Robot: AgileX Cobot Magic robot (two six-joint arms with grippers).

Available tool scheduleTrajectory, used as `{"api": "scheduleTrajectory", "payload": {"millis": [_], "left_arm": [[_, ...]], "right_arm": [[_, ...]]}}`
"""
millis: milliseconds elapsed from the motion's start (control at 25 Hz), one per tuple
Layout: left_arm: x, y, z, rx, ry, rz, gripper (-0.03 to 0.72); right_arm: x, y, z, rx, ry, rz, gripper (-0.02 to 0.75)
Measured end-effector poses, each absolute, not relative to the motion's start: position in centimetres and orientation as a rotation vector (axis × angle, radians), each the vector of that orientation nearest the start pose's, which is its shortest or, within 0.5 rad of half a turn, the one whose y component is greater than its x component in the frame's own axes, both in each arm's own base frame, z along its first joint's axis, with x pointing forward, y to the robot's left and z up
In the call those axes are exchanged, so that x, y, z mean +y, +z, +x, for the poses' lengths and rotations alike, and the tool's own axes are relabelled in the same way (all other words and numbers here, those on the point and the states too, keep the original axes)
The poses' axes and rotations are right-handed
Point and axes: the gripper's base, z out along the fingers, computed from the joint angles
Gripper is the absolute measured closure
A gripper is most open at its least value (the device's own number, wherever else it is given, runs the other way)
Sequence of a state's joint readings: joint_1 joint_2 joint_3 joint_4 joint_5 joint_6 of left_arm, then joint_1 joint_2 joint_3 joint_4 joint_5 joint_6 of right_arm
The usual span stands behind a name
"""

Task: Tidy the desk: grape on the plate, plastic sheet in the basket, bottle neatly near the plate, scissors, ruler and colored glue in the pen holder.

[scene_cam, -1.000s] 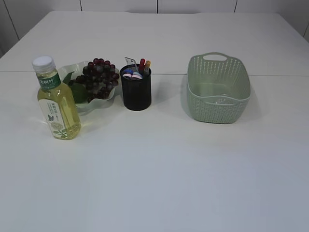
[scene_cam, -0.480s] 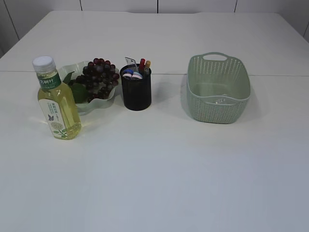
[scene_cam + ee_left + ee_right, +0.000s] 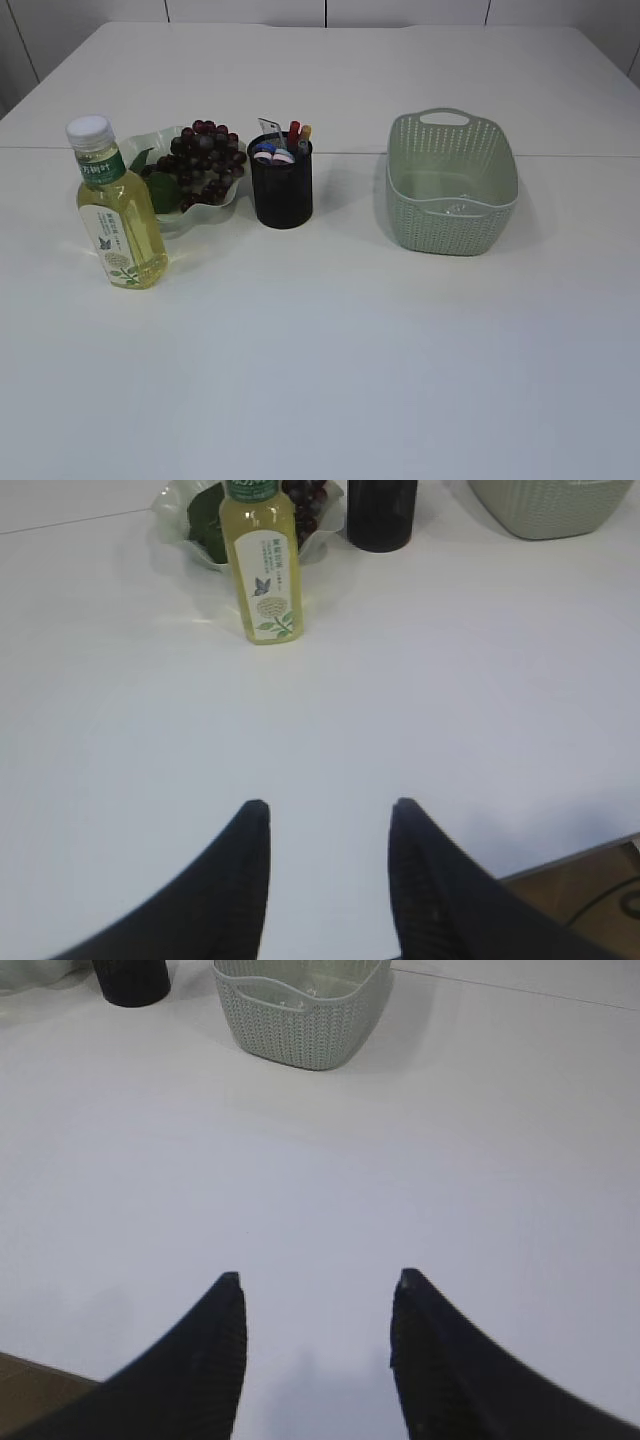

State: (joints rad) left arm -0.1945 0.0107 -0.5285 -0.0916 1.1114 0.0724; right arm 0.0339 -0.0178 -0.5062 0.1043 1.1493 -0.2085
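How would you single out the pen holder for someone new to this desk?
Start at the green basket on the white table. Left of it, beside the plate of grapes, stands the pen holder: the only black cylinder, with coloured items poking out of its top.

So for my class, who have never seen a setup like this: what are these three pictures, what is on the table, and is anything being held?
One picture looks at the table from in front; the other two come from cameras on the robot's two wrists. The dark prongs are the left end effector and right end effector, both open and empty. On the white table stand a bottle of yellow drink, a plate of grapes, a black pen holder with items in it, and a green basket.
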Motion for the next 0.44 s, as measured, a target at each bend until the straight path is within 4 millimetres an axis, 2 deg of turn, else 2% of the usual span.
{"api": "scheduleTrajectory", "payload": {"millis": [440], "left_arm": [[-0.60,28.14,-1.00,2.063,-0.163,0.247,0.421]], "right_arm": [[0.82,27.15,-1.25,2.090,0.022,-0.265,0.356]]}}
